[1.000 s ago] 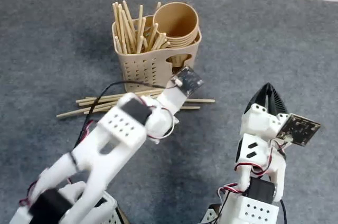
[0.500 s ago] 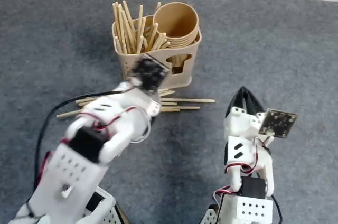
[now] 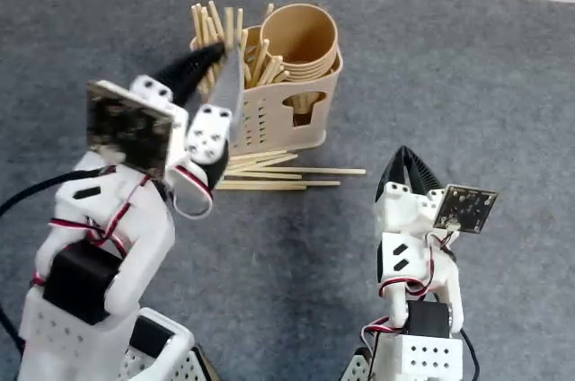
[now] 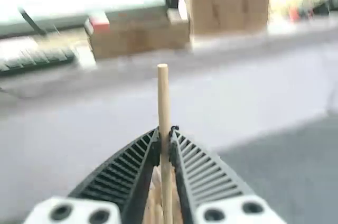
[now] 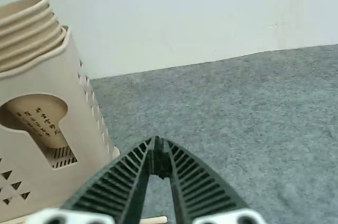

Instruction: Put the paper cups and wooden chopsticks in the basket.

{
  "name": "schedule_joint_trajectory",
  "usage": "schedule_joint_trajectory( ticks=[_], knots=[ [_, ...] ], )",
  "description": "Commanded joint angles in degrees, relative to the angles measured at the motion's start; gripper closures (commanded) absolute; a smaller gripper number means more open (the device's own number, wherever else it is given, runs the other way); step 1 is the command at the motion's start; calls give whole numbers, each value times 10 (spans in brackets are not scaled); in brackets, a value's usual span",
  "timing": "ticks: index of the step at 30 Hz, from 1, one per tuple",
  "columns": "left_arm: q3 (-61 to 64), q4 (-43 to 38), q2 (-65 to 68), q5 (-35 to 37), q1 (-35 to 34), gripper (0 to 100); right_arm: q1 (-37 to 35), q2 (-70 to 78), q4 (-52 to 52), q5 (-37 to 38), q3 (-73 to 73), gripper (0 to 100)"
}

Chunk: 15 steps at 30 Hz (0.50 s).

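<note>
Left gripper is up at the left end of the basket, tips right over the bundle of chopsticks standing in that compartment. In the left wrist view its jaws are pinched on a single wooden chopstick. It stands upright between the tips and sticks out well past them. The fingers are nearly together, only the stick's width between them. More pale sticks show low between the fingers, blurred. From the high view the held stick can't be told apart from the rest of the bundle.

Basket is beige plastic with perforated walls and a keyhole cutout on the front, upright on the gray mat. A stack of paper cups is nested in the other compartment, on the right in the high view. The cups are open side up, rims above the basket wall. In the right wrist view a cup side shows through the cutout.

Loose chopsticks lie flat on the mat just in front of the basket. There are several, roughly parallel, with their left ends hidden under the left arm.

Right gripper sits low over the mat, to the right of the loose chopsticks and apart from them, in front of the basket's right corner. Its jaws are closed tip to tip with nothing between them, and the tips point past the basket's right side.
</note>
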Motion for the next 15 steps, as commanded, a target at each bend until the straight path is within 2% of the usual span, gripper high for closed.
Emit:
schedule_joint_trajectory(
  ticks=[1, 4, 8, 15],
  knots=[
    [-15, -113, 10, 7, -33, 994, -7, -6, -15, 45, -2, 992],
    [-12, -168, 31, 7, -37, 994, -22, -7, -15, 74, 7, 992],
    [-13, -197, 68, 4, -38, 994, -46, -7, -15, 77, 17, 992],
    [-7, -220, 146, 8, -65, 994, -47, -7, -15, 77, 18, 992]
  ],
)
